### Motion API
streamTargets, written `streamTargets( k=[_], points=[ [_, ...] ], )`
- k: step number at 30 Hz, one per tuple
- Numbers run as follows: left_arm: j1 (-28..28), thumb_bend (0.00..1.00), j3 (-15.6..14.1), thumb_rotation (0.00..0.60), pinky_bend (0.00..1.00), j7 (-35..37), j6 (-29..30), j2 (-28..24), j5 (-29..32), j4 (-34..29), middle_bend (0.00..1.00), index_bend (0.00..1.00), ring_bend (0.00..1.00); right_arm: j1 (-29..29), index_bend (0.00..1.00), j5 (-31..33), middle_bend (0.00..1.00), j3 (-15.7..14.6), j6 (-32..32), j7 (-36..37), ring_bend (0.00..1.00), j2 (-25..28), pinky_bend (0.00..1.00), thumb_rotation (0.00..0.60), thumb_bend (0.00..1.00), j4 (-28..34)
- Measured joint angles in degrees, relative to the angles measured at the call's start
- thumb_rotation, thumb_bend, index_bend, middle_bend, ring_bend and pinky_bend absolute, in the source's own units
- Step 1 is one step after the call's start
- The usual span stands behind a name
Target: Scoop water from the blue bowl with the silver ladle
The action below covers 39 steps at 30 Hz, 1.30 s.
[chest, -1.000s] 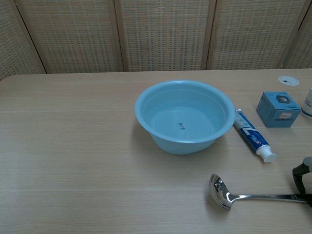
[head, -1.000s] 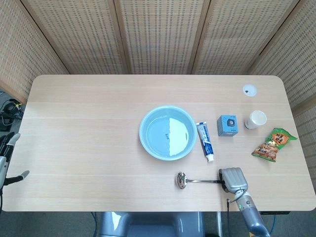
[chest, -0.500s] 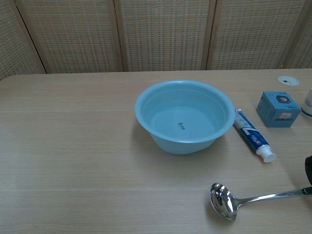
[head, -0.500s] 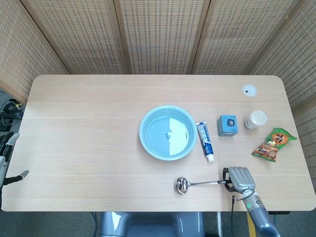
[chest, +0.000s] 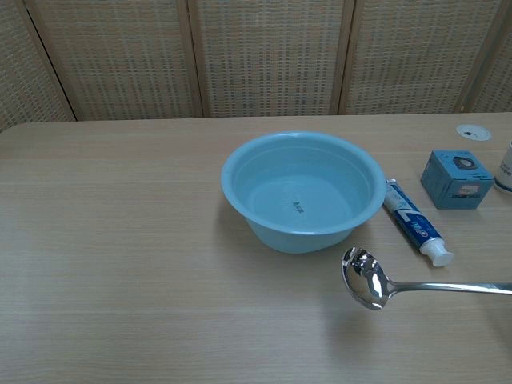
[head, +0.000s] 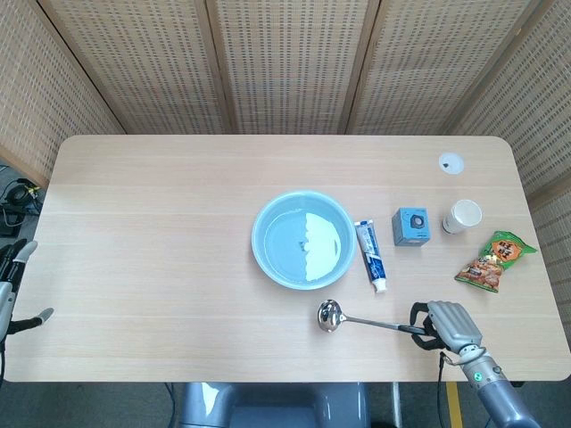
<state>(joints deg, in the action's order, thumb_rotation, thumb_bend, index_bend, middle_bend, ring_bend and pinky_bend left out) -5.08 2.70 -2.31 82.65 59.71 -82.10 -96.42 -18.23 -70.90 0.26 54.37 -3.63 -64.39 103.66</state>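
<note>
Your right hand [head: 449,325], near the table's front right edge, grips the handle end of the silver metal ladle [head: 361,320]. Its shiny cup sits just in front of the round blue plastic bowl [head: 302,240] of water. Your left hand [head: 13,287] hangs off the table's left side with fingers spread.

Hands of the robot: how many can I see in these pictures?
2. The right hand is at the table's near right edge, holding the silver ladle by its handle. The left hand shows only partly at the far left edge, off the table.
</note>
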Motion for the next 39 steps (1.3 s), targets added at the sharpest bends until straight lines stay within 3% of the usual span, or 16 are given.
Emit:
streamTargets(
  k=[9, 18, 24, 29, 33, 39],
  points=[
    [-0.1, 0.00, 0.1, 0.600, 0.00, 0.1, -0.2, 0.0, 0.2, 0.1, 0.00, 0.00, 0.00, -0.4, 0.72, -3.9, 0.99, -0.4, 0.8, 1.5, 1.00, 5.6, 1.00, 0.600, 0.82, 5.9],
    [-0.3, 0.00, 0.2, 0.600, 0.00, 0.1, -0.7, 0.1, 0.7, 0.2, 0.00, 0.00, 0.00, -5.7, 0.74, 1.5, 1.00, 3.8, -2.4, 0.2, 1.00, 11.9, 1.00, 0.600, 0.82, 12.0],
    [-0.7, 0.00, 0.6, 0.600, 0.00, 0.5, -1.7, 0.1, 1.9, 0.6, 0.00, 0.00, 0.00, -11.6, 0.74, 11.4, 1.00, 7.9, -5.0, -2.7, 1.00, 15.3, 1.00, 0.600, 0.82, 14.5],
    [-1.1, 0.00, 0.8, 0.600, 0.00, 0.7, -2.5, 0.2, 2.6, 1.0, 0.00, 0.00, 0.00, -18.9, 0.74, 23.9, 1.00, 10.6, -7.3, -6.4, 1.00, 16.3, 1.00, 0.600, 0.82, 14.4],
    [-1.1, 0.00, 1.0, 0.600, 0.00, 1.2, -2.3, 0.3, 2.7, 1.1, 0.00, 0.00, 0.00, -26.4, 0.74, 34.9, 1.00, 10.8, -7.3, -13.4, 1.00, 15.2, 1.00, 0.600, 0.82, 12.4],
    [-1.1, 0.00, 1.2, 0.600, 0.00, 1.7, -2.2, 0.0, 2.9, 0.9, 0.00, 0.00, 0.00, -37.7, 0.74, 51.6, 1.00, 8.6, -3.2, -28.9, 1.00, 8.8, 1.00, 0.600, 0.83, 6.7]
  ],
)
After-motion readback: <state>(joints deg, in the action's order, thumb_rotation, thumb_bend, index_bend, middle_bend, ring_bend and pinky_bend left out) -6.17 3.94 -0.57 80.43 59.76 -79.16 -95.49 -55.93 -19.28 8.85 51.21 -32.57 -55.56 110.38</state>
